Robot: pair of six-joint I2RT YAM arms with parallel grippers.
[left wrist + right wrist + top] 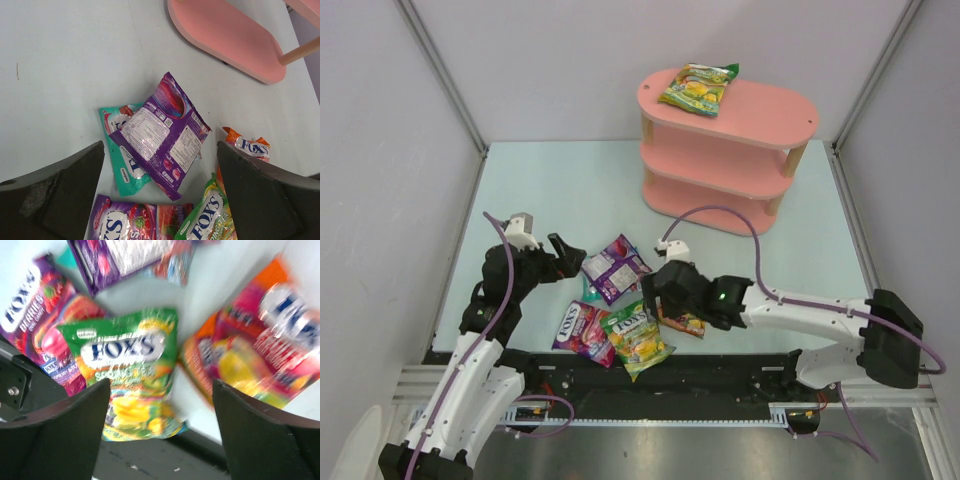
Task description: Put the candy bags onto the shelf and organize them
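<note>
The pink shelf (740, 135) stands at the back right, with one green-yellow candy bag (697, 88) lying on its top board. Several more candy bags lie in a loose pile near the front: a purple one (613, 268) back side up on a teal one (122, 155), a purple-magenta one (582, 328), a green one (637, 338) and an orange one (685, 323). My left gripper (562, 256) hovers open just left of the pile, facing the purple bag (160, 132). My right gripper (655, 295) hangs open above the green bag (127, 365) and orange bag (250, 350), holding nothing.
The black rail (150, 455) of the table's near edge runs right under the green bag's lower end. White enclosure walls with metal posts (440, 70) bound the pale table (560, 190). The shelf's lowest board (225, 35) shows beyond the pile.
</note>
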